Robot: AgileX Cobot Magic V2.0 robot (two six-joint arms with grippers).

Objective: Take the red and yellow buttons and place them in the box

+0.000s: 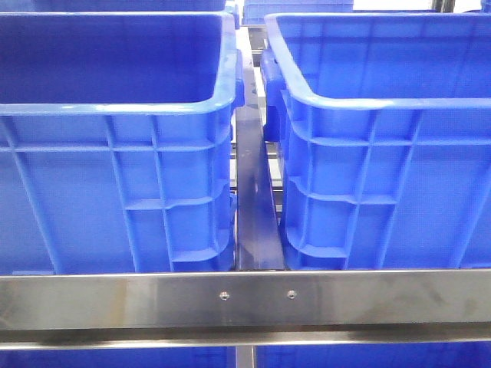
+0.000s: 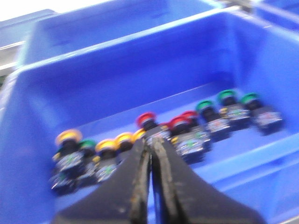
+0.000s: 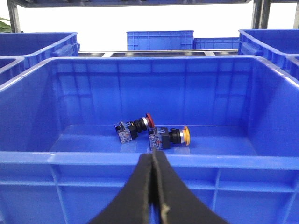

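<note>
In the left wrist view, a blue bin (image 2: 140, 65) holds a row of buttons: yellow ones (image 2: 69, 136), red ones (image 2: 145, 119) and green ones (image 2: 227, 96). My left gripper (image 2: 151, 142) is shut and empty, its tips just short of a red button. In the right wrist view, another blue bin (image 3: 149, 159) holds one red button (image 3: 148, 120) and one yellow button (image 3: 185, 135) lying on its floor. My right gripper (image 3: 152, 156) is shut and empty, outside the bin's near rim. Neither gripper shows in the front view.
The front view shows two large blue bins, left (image 1: 115, 107) and right (image 1: 383, 100), with a narrow gap and a dark rail (image 1: 255, 207) between them, behind a steel bar (image 1: 245, 299). More blue bins (image 3: 160, 39) stand behind in the right wrist view.
</note>
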